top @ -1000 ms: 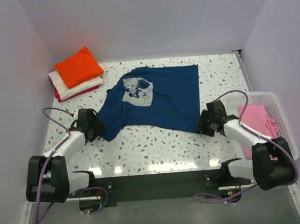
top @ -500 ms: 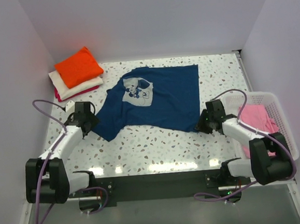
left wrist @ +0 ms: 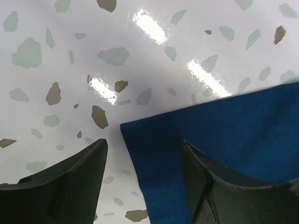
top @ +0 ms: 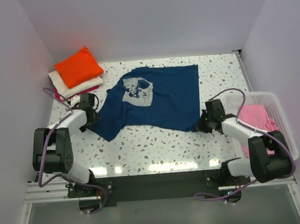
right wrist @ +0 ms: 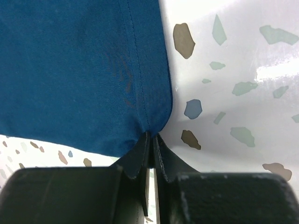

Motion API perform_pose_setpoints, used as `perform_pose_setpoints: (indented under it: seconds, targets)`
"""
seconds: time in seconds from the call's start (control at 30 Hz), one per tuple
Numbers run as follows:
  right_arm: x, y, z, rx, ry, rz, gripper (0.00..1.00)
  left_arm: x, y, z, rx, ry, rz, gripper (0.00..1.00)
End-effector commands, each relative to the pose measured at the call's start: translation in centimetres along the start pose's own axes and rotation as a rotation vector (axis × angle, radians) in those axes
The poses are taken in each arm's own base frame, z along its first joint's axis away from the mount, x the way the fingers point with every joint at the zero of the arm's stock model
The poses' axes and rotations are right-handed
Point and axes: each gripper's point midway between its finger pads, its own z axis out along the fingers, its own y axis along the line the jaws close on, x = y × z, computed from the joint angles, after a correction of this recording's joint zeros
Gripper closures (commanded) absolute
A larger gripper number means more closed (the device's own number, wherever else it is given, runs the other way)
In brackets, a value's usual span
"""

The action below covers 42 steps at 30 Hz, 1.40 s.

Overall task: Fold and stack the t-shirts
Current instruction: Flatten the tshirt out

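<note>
Now, item by item:
navy t-shirt (top: 162, 98): lies spread open at mid-table, pale chest print facing up, rumpled toward its near-left corner.
left gripper (left wrist: 142, 151): sits low at that near-left corner, jaws spread wide; in the wrist view brackets the cloth's corner between the two dark fingers (left wrist: 74, 182), starting to close on it.
right gripper (right wrist: 150, 140): sits at the near-right corner of the navy t-shirt, jaws pressed together, pinching the stitched hem right at the tips.
stack: rests at the far-left of the table (top: 158, 147); orange tee (top: 78, 66) on top, cream tee (top: 80, 86) under it, magenta tee (top: 65, 96) at the bottom with only an edge showing.
pink tee (top: 257, 119): lies bunched inside the white basket (top: 284, 119) at the right edge, apart from the navy cloth.
</note>
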Motion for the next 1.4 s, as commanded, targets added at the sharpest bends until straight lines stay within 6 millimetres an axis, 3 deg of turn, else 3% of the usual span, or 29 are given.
perform_pose_setpoints:
  seconds: [0.0, 0.2, 0.3, 0.4, 0.43, 0.5, 0.53, 0.63, 0.8, 1.03, 1.13, 1.17, 1.23, 1.27, 1.33, 1.37]
  targets:
    - [-0.6, 0.7, 0.0, -0.02, -0.003, -0.036, 0.95, -0.1, -0.4, 1.0, -0.011, 0.02, 0.019, 0.33]
    - [-1.1, 1.3, -0.3, -0.031, -0.012, -0.043, 0.96, 1.7, -0.5, 2.2, -0.011, 0.067, 0.009, 0.34]
    - [-1.5, 1.5, -0.5, -0.033, -0.021, -0.04, 0.97, 1.7, -0.8, 2.5, -0.002, 0.068, 0.005, 0.4]
    - [-1.9, 1.6, -0.7, -0.031, -0.029, -0.039, 0.99, 2.1, -1.2, 2.7, 0.01, 0.083, 0.01, 0.6]
    - [-1.9, 1.7, -0.7, -0.03, -0.03, -0.036, 1.0, 2.1, -1.3, 2.7, 0.017, 0.082, 0.011, 0.75]
    - [-2.3, 1.9, -0.9, -0.028, -0.037, -0.036, 1.0, 1.9, -1.6, 2.5, 0.034, 0.076, 0.009, 0.85]
    - [-2.5, 1.8, -1.0, -0.022, -0.045, -0.034, 1.0, 2.0, -1.5, 2.4, 0.039, 0.077, 0.009, 0.95]
    - [-3.3, 2.1, -1.6, -0.018, -0.068, -0.034, 1.0, 1.1, -1.7, 0.9, 0.085, 0.049, -0.006, 1.0]
    - [-4.9, 2.7, -3.6, -0.009, -0.104, -0.035, 1.0, -2.1, -2.3, -4.4, 0.241, -0.062, -0.056, 1.0]
    - [-8.7, 5.3, -9.6, -0.054, -0.232, -0.051, 1.0, -7.6, -1.1, -14.4, 0.449, -0.303, -0.105, 1.0]
    - [-10.8, 6.6, -13.2, -0.075, -0.311, -0.061, 1.0, -10.6, 0.0, -20.6, 0.563, -0.45, -0.145, 1.0]
    - [-11.8, 7.3, -15.3, -0.09, -0.349, -0.069, 1.0, -11.1, 0.4, -21.9, 0.579, -0.471, -0.145, 1.0]
    - [-12.9, 7.9, -17.7, -0.098, -0.399, -0.078, 1.0, -13.3, 1.1, -26.7, 0.657, -0.564, -0.176, 1.0]
    - [-13.7, 8.6, -20.0, -0.117, -0.433, -0.091, 1.0, -13.8, 1.4, -28.3, 0.683, -0.591, -0.178, 1.0]
    - [-14.8, 9.0, -23.1, -0.129, -0.5, -0.09, 1.0, -15.5, 2.7, -33.4, 0.759, -0.673, -0.21, 1.0]
    - [-15.4, 9.7, -25.9, -0.151, -0.541, -0.102, 1.0, -15.9, 3.2, -35.0, 0.786, -0.701, -0.221, 1.0]
